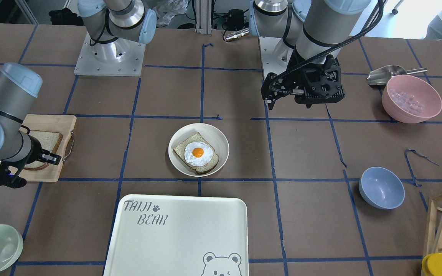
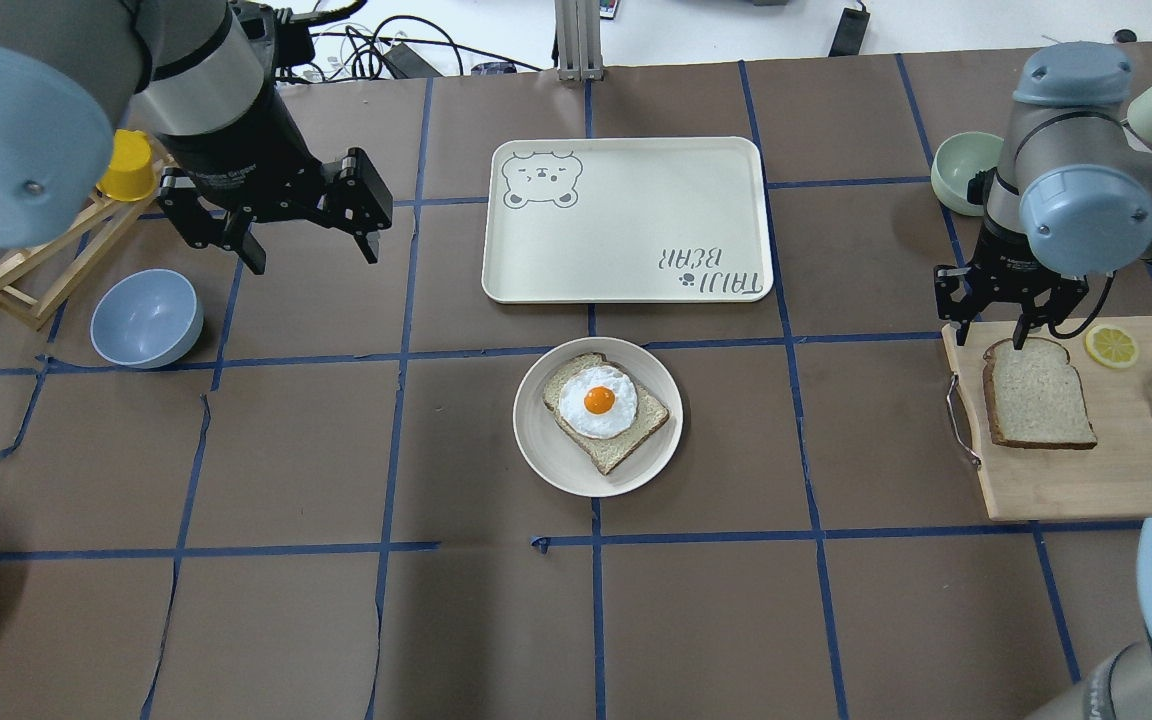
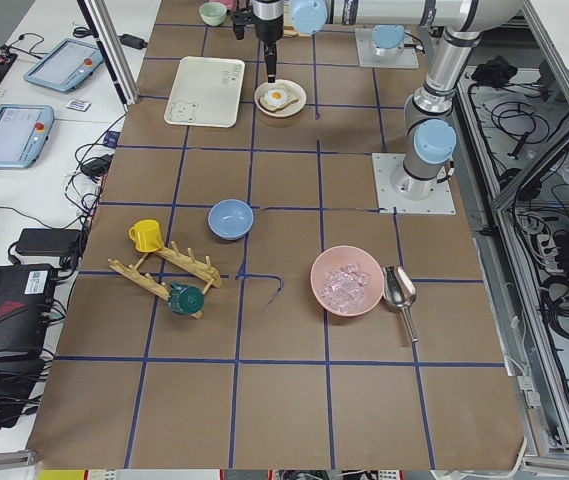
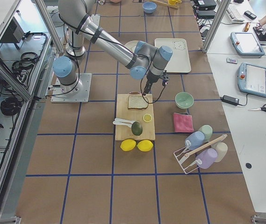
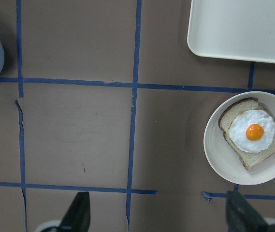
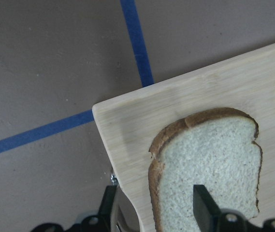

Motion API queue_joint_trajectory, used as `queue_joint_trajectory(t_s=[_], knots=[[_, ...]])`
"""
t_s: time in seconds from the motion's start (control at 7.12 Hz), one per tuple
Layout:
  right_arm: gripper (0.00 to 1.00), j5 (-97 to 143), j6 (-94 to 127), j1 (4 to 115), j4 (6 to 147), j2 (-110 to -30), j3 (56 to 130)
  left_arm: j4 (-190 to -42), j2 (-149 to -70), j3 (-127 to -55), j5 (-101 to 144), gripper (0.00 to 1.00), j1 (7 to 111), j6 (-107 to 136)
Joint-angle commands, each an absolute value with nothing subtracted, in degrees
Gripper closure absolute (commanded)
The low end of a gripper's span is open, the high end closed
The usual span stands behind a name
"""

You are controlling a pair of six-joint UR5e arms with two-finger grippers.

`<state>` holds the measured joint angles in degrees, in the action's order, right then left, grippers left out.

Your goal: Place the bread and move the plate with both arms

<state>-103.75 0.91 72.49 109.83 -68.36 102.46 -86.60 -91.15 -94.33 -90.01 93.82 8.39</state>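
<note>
The bare bread (image 2: 1039, 392) lies flat on a wooden cutting board (image 2: 1066, 480) at the right. My right gripper (image 2: 986, 335) is open and hovers low over the bread's rounded crust end. In the right wrist view one finger (image 6: 202, 205) stands over the bread (image 6: 209, 159) and the other is off the board's edge. The cream plate (image 2: 536, 450) sits mid-table and holds a slice topped with a fried egg (image 2: 598, 402). My left gripper (image 2: 314, 258) is open and empty, high above the table, left of the plate (image 5: 214, 154).
The bear-print tray (image 2: 626, 220) lies just beyond the plate. A blue bowl (image 2: 146, 318), a wooden rack (image 2: 6, 270) and a yellow cup (image 2: 126, 165) are at the left. A green bowl (image 2: 961, 170) and a lemon slice (image 2: 1111, 345) are near the right arm.
</note>
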Motion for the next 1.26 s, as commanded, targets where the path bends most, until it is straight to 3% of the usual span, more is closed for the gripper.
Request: queue_joint_trajectory(t_s=[0.0,0.42,0.56,0.7,0.84,0.98,1.12], knots=[[0.39,-104.3,0.9,70.9,109.9,-66.4,102.4,-85.4,-91.2,-96.6,-89.7,0.01,94.3,12.4],[0.41,-104.3,1.0,70.5,109.9,-65.0,102.5,-81.7,-91.1,-100.9,-89.8,0.02,95.8,15.3],[0.51,-104.2,1.0,70.5,109.9,-65.0,102.5,-81.6,-91.1,-101.2,-89.8,0.02,95.8,16.3],[0.76,-103.9,1.1,70.5,109.8,-65.0,102.6,-81.5,-91.1,-100.8,-89.9,0.02,95.7,15.5],[0.92,-103.7,1.1,70.5,109.8,-65.0,103.1,-81.4,-91.2,-100.3,-89.8,0.01,95.5,14.9],[1.0,-103.6,1.0,70.5,109.8,-65.1,103.2,-81.2,-90.8,-98.0,-89.1,0.02,95.2,11.2],[1.0,-103.6,0.9,70.5,109.7,-65.3,103.1,-83.0,-90.3,-94.5,-86.8,0.02,95.2,8.8]])
